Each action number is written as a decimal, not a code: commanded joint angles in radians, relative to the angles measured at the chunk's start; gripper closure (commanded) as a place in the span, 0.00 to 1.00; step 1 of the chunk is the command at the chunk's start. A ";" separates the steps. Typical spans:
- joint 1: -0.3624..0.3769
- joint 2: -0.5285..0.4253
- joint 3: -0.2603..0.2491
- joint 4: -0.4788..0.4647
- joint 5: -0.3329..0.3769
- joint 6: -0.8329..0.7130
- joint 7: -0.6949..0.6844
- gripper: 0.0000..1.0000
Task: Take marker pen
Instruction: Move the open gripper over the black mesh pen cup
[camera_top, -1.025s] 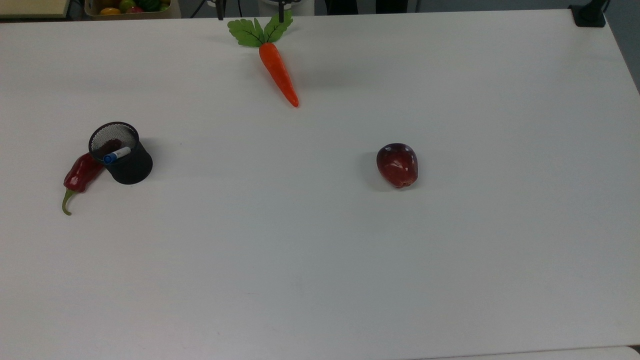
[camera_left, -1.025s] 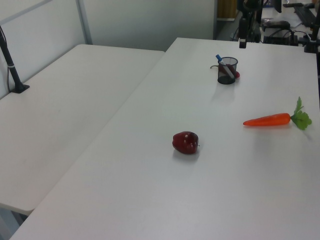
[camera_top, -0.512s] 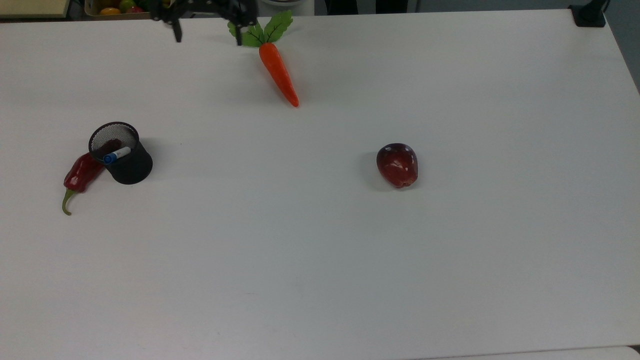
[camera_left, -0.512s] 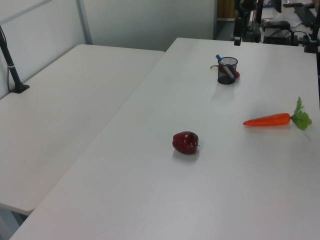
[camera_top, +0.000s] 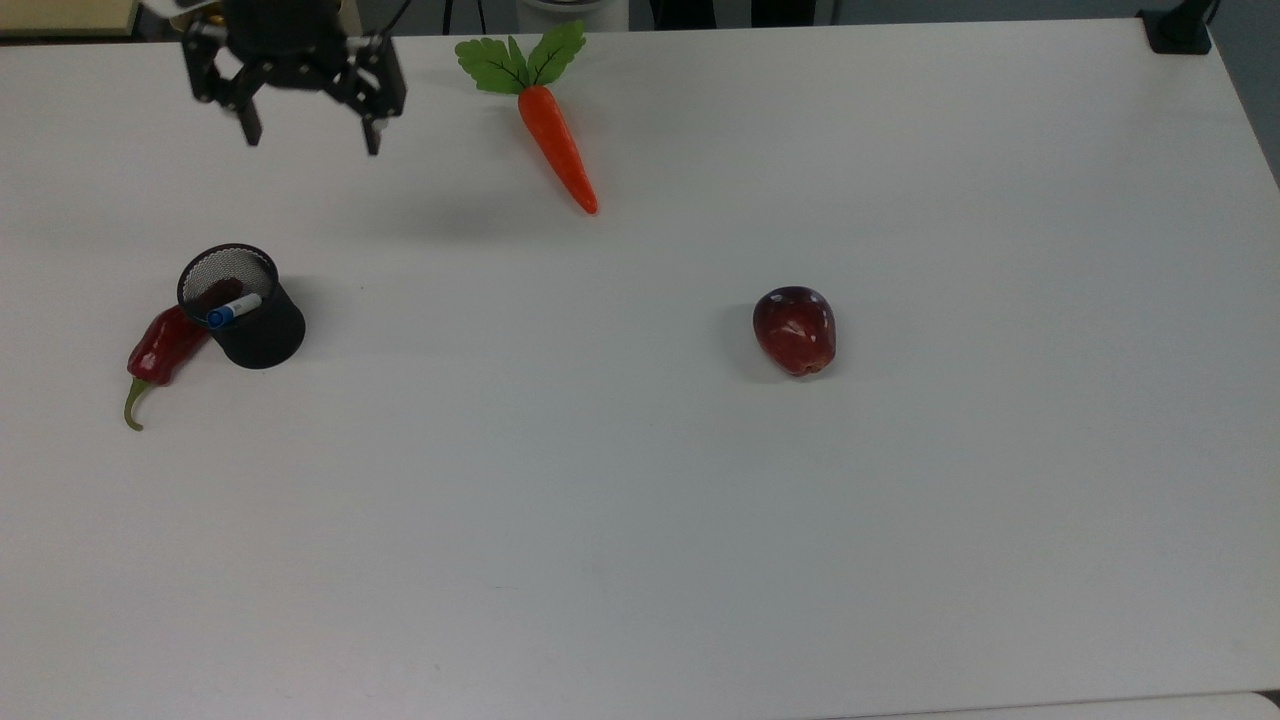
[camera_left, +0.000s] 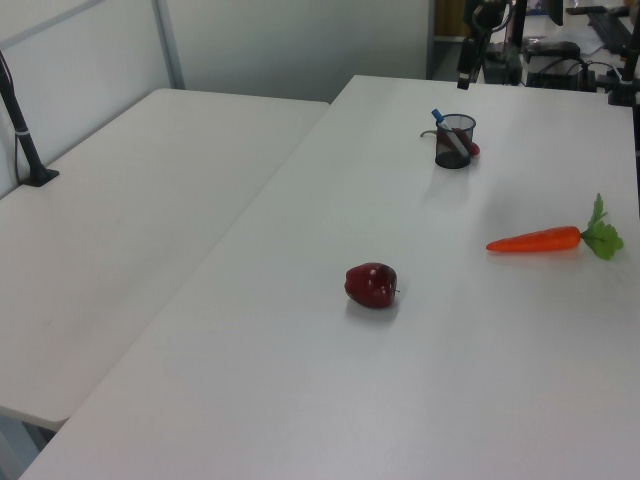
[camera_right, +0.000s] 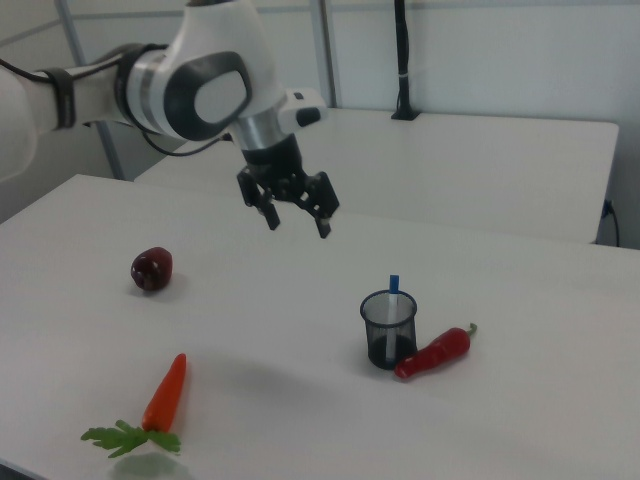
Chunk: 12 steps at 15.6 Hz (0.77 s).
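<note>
This looks like a robot lab or office room, because big plain white tables (camera_left: 150, 200) stand side by side, black camera poles (camera_left: 22, 130) are clamped to their edges, a white robot arm (camera_right: 190, 85) reaches over one, and desks with cables (camera_left: 590, 70) sit behind.

The arm (camera_right: 190, 85) reaches out, its pincer (camera_top: 308, 138) hanging downward, fingers spread wide.

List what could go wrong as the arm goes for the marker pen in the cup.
The marker pen leans inside the mesh cup, so the open gripper may hit the rim and tip the cup. The chilli rests against the cup and could be pushed. The slim pen may slip when pinched.
</note>
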 joint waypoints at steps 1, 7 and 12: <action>-0.051 0.067 -0.006 0.007 0.021 0.107 -0.074 0.00; -0.099 0.161 -0.006 0.007 0.017 0.309 -0.116 0.10; -0.109 0.229 -0.006 0.005 0.008 0.455 -0.119 0.31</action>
